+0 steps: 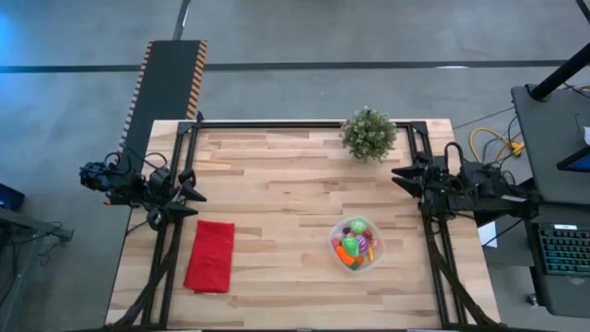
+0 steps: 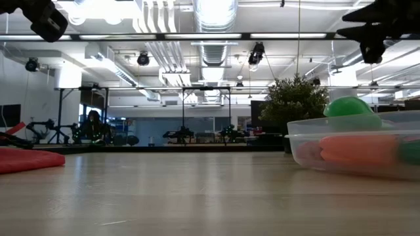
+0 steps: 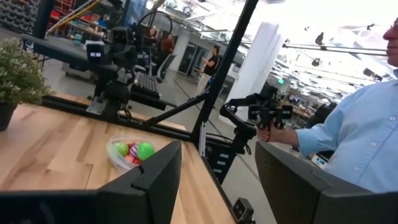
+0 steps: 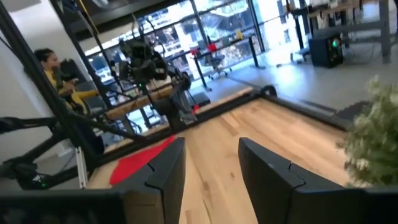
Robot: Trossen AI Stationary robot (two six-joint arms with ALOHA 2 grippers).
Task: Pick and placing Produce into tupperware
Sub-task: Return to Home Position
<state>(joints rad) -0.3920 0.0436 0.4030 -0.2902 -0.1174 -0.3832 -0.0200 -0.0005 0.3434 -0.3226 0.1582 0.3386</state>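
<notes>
Left gripper (image 1: 197, 202) and right gripper (image 1: 398, 178) hang partly open, holding nothing; the tupperware (image 1: 334, 238) of produce (image 1: 350, 249) lies nearer the right

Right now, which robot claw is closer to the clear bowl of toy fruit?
The right gripper: it sits at the right edge of the table, close to the tupperware. The left gripper sits at the opposite, left edge.
</notes>
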